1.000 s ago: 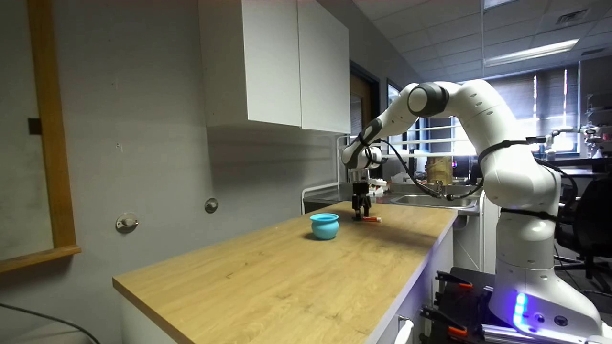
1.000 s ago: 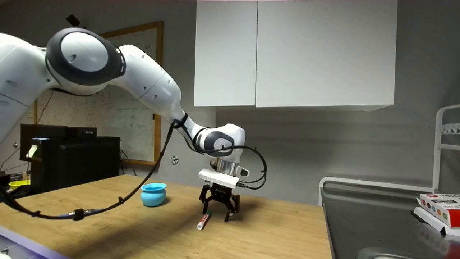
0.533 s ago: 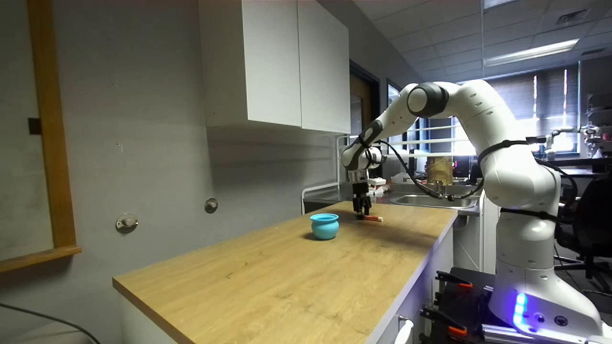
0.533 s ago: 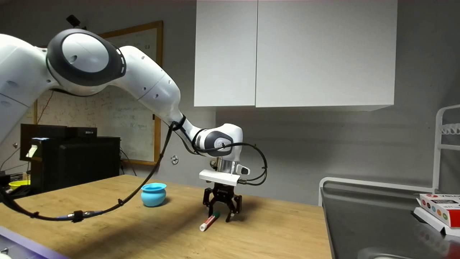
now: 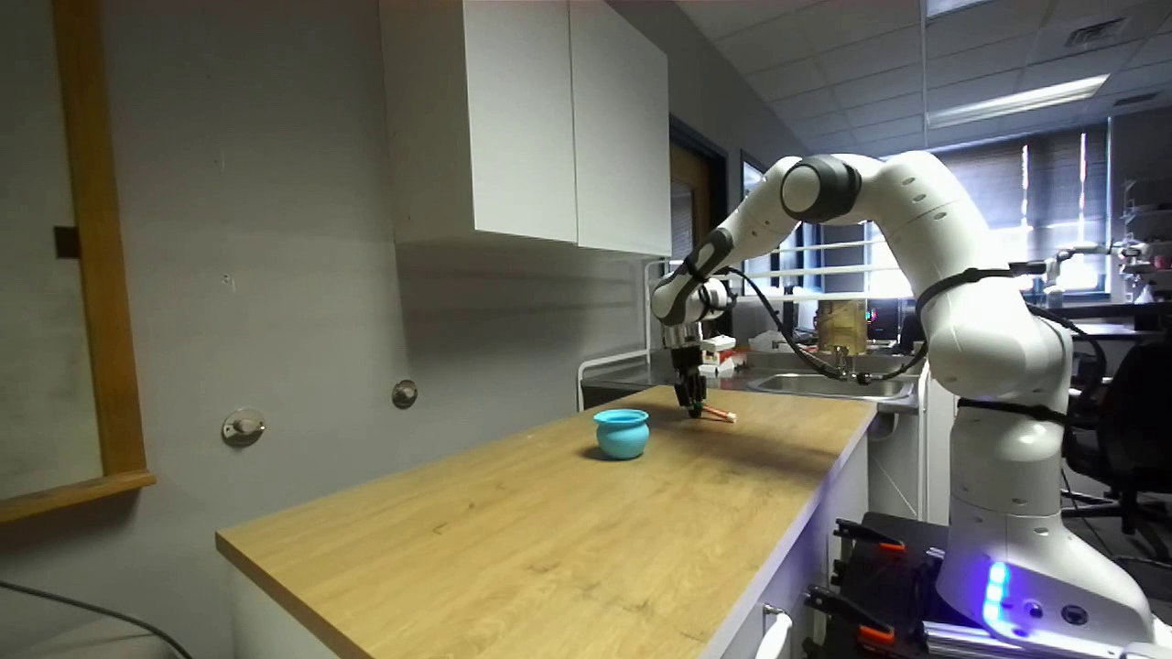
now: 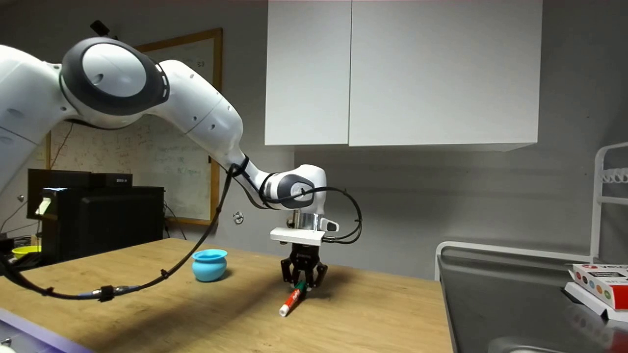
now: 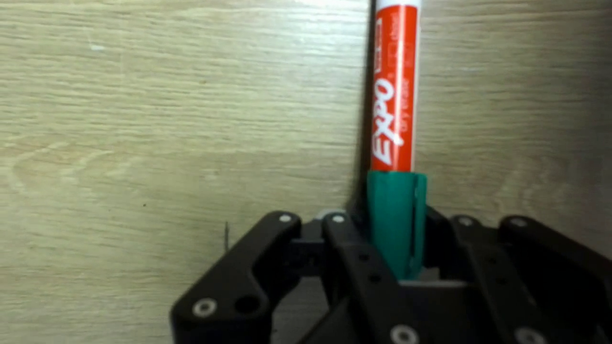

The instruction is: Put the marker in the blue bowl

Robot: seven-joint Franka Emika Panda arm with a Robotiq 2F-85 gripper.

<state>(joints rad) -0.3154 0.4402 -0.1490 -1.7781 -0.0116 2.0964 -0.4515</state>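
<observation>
Grey wall [image 6: 441, 211] behind, white cupboards [image 6: 441, 73] hanging off it, a long wooden countertop [image 5: 540, 540] underneath, and the blue bowl [image 5: 622, 439] standing upright on the wood. The marker [image 6: 293, 298] isn't in it: in both exterior views it's over to the right of the bowl, not touching, with a stretch of countertop between. The gripper [image 6: 301, 288] is down low on that same side of the bowl, pointing at the wood. Jaws look clamped on the marker to me: in the wrist view the fingers [image 7: 356, 258] sit on either side of the green cap [image 7: 392, 210], with no real gap showing. The marker's tilted, cap end up, white end [image 6: 283, 311] down, and I can't tell if that white end is touching the wood or floating just over it. So progress-wise I'd call the grab done and the lift barely begun, if at all. What's left is pretty much the whole trip: get it properly up, bring it across to the bowl, over the rim [image 5: 623, 420], and let go. One thing I'd watch: it's held by the cap, so most of the length sticks out past the fingers, and my guess is the white end could clip the bowl's rim if it comes in too low.
</observation>
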